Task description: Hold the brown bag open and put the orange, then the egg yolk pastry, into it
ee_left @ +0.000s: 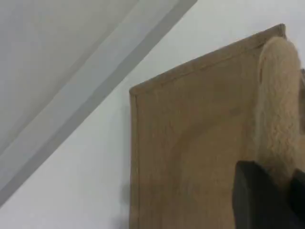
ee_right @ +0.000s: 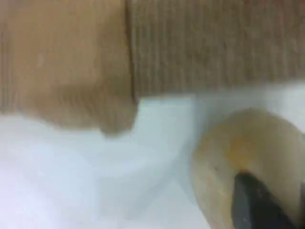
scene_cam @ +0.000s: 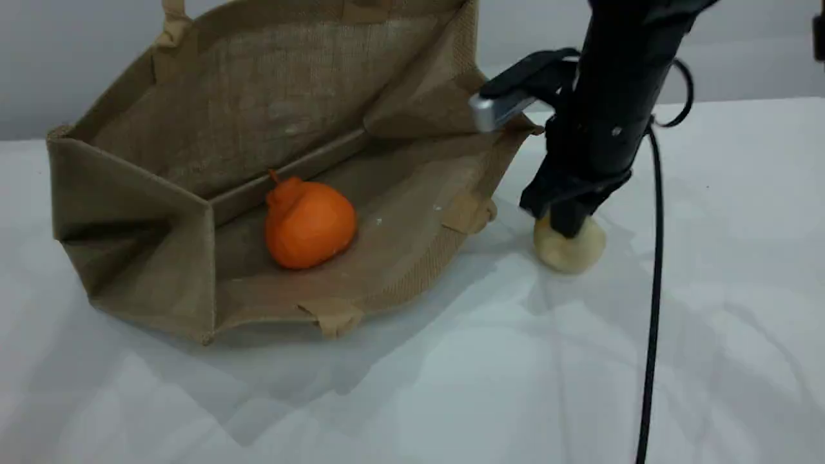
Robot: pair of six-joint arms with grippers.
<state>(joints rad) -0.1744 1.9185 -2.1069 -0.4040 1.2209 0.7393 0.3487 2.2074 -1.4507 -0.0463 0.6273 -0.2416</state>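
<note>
Bag (scene_cam: 193, 212) at 9 o'clock on the table (scene_cam: 741, 270), lying on its side, mouth gaping toward camera. Coarse woven jute, stiff panels, stitched trim. Left gripper (ee_left: 267, 200) not in scene view; in its wrist view it is clenched on the handle (ee_left: 276, 109), a fuzzy padded beige loop, presumably to keep the upper wall lifted so the mouth stays open.

Orange (scene_cam: 308, 222) already inside, resting on the lower wall near bag centre. Knobby neck, short stem, smooth matte skin.

At 3 o'clock, just beside the bag's rim, right gripper (scene_cam: 570, 225) holding the pastry (scene_cam: 570, 248), jaws closed around it; pastry just lifted off the table. Pale, rounded, soft-looking dough; likely dents if squeezed hard.
</note>
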